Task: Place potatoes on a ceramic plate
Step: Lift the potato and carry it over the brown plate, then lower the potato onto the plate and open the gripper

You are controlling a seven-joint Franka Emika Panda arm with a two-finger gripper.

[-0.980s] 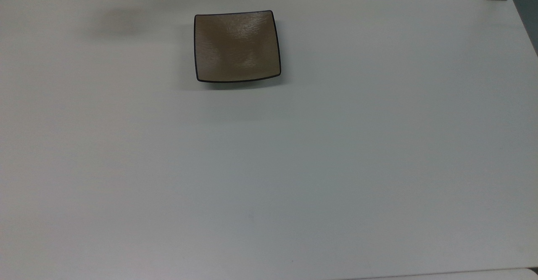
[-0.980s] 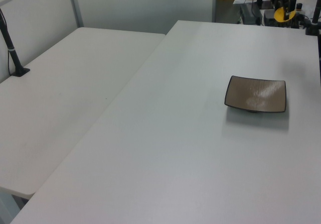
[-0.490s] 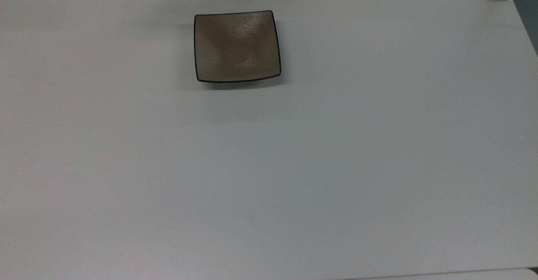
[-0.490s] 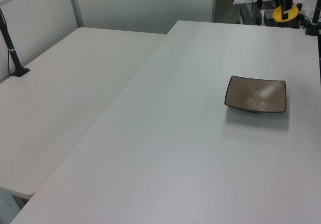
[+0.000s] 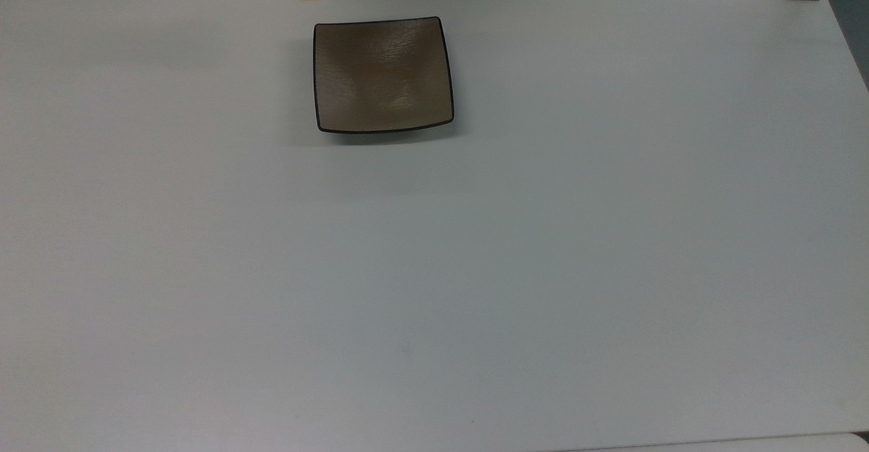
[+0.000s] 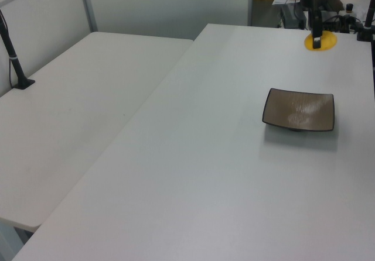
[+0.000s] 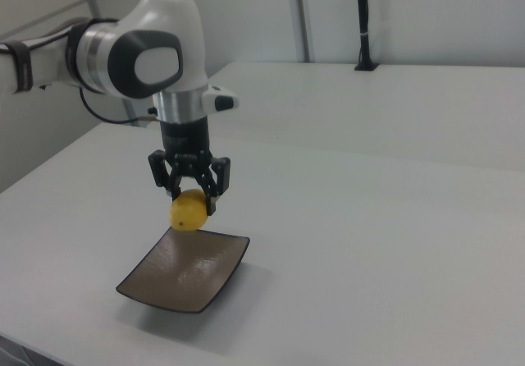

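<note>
Carried since about two seconds ago from outside the top view to just off the ceramic plate (image 5: 383, 75), at its 11 o'clock corner: potato (image 7: 188, 211), clamped in gripper (image 7: 189, 203). Best brought over plate centre, lowered close, then released gently against rolling

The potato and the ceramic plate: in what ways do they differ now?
The potato is bright yellow and rounded; the ceramic plate is brown and square. The potato is far smaller than the plate. The potato hangs in the gripper, held between its jaws above the table; the plate rests on it, empty.
</note>
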